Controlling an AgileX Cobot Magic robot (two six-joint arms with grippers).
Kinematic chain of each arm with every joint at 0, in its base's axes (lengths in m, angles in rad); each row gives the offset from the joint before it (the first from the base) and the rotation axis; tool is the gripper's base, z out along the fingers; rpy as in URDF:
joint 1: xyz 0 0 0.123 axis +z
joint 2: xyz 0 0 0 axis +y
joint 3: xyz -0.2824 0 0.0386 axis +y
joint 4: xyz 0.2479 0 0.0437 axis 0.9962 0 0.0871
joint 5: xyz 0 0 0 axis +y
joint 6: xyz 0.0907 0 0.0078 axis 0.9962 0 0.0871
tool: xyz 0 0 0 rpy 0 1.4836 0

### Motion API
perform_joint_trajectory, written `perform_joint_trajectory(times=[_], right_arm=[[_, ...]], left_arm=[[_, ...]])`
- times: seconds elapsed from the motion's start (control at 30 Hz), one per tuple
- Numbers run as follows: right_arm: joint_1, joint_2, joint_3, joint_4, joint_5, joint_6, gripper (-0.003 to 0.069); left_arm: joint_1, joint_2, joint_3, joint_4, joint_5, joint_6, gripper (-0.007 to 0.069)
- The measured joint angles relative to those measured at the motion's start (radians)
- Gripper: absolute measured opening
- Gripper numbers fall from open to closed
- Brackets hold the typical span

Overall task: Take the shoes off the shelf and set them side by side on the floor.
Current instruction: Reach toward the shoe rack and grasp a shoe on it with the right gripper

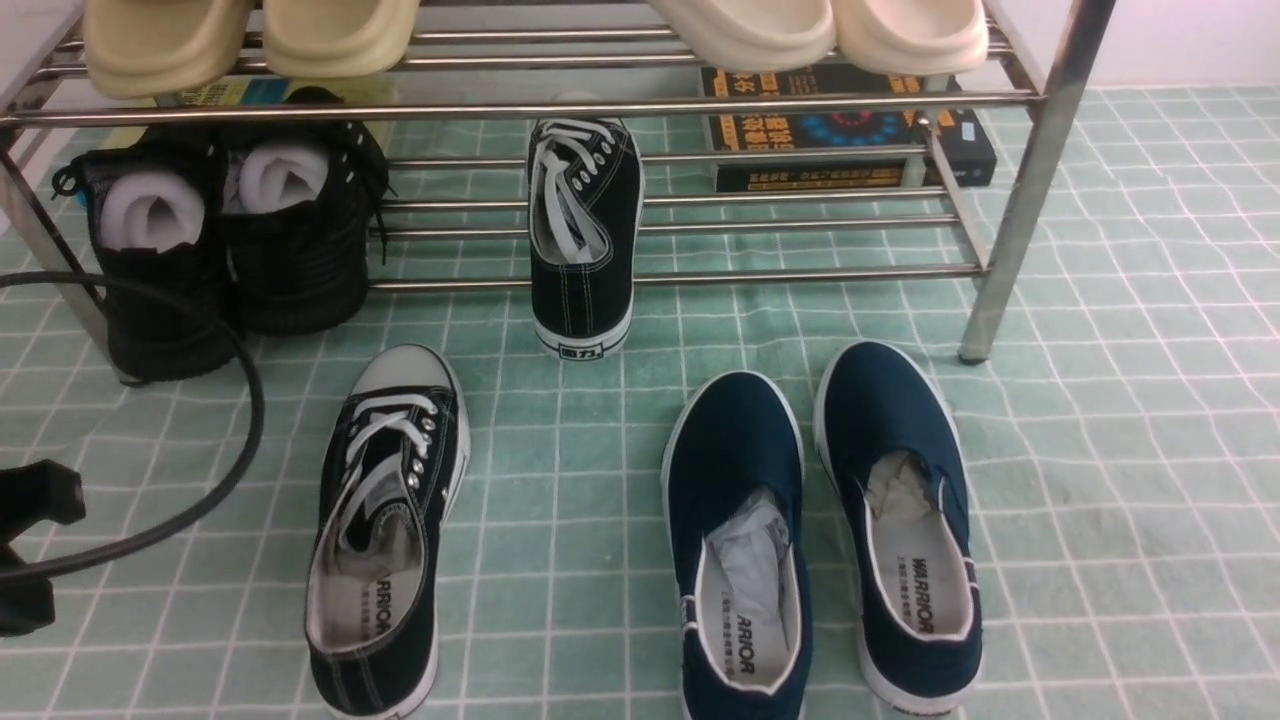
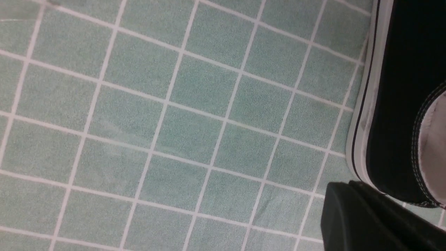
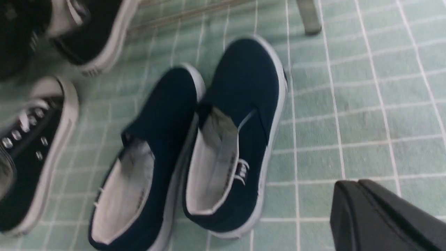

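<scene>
One black canvas sneaker (image 1: 585, 230) with white laces lies on the lower bars of the chrome shelf (image 1: 1030, 170), its heel hanging over the front bar. Its mate (image 1: 385, 530) rests on the mint-green floor (image 1: 560, 480), toe toward the shelf. In the left wrist view my left gripper (image 2: 350, 184) hangs shut and empty well above the floor, close beside the floor sneaker's heel (image 2: 400, 104). My right gripper (image 3: 359, 183) is also shut and empty, over bare floor to the right of the navy shoes; it does not show in the front view.
Two navy slip-ons (image 1: 740, 530) (image 1: 900, 520) lie side by side on the floor at right. Bulky black shoes (image 1: 230, 240) stuffed with white paper fill the lower tier's left end. Cream slippers (image 1: 750, 30) sit on top. Books (image 1: 840, 130) lie behind. A black cable (image 1: 240, 440) loops at left.
</scene>
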Motion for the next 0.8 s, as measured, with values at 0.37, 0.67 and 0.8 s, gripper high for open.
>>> perform_joint_trajectory(times=[0.37, 0.67, 0.8], right_arm=[[0.136, 0.642, -0.392, 0.234, 0.193, -0.39, 0.0004], [0.433, 1.017, -0.884, -0.016, 0.276, -0.154, 0.0087], [0.554, 1.155, -1.102, -0.129, 0.286, -0.065, 0.019]], left_arm=[[0.0, 0.0, 0.0, -0.009, 0.0, -0.015, 0.002], [0.0, 0.0, 0.003, -0.009, 0.0, -0.018, 0.0032], [0.0, 0.0, 0.004, -0.016, -0.008, -0.018, 0.0035]])
